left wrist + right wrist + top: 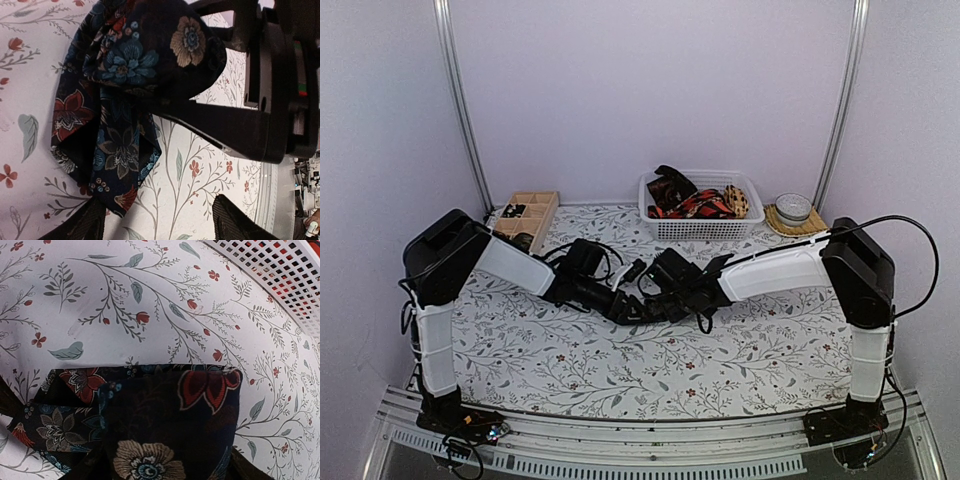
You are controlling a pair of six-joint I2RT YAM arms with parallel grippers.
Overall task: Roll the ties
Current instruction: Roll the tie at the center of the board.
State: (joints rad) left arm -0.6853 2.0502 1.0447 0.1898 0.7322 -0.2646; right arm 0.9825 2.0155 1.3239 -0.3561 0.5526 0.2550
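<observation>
Tie (125, 65): on tabletop (570, 370), centre frame, part-folded | your left pincer (160, 225): spread wide, empty, straddling its tip, ready to pinch | your right pincer (660, 297): finger under fold, likely propping it; grip unclear

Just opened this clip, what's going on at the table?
Both arms meet mid-table over a dark floral tie, which lies partly folded over, not yet a tight roll. The left gripper is open, with the tie's pointed end between its fingers. The right gripper has the bunched part between its fingers, though its grip is unclear. More ties wait in the white basket at the back.
</observation>
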